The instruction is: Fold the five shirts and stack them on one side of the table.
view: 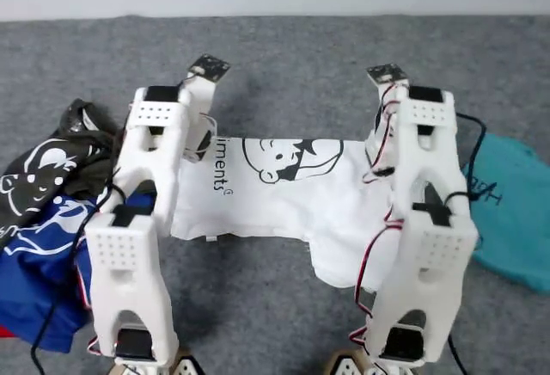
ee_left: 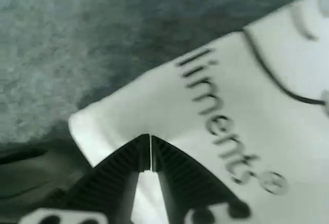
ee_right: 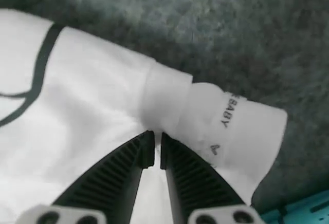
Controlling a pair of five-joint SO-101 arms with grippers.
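Between the two arms, mid-frame in the high view, the white cotton shirt with black print (view: 275, 194) lies flat on the grey felt tabletop (view: 284, 65). Its long axis runs frame left to right, and the tops of the print face right. I see the left tool (ee_left: 150, 144) and the right tool (ee_right: 154, 142) each shut over it, a little inside its upper edge. I judge it light and limp, best held at the corners.

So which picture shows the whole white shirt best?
The high view: there the white shirt lies spread out, nearly whole. The left wrist view shows a lettered corner of it close up, the right wrist view a folded end with small print.
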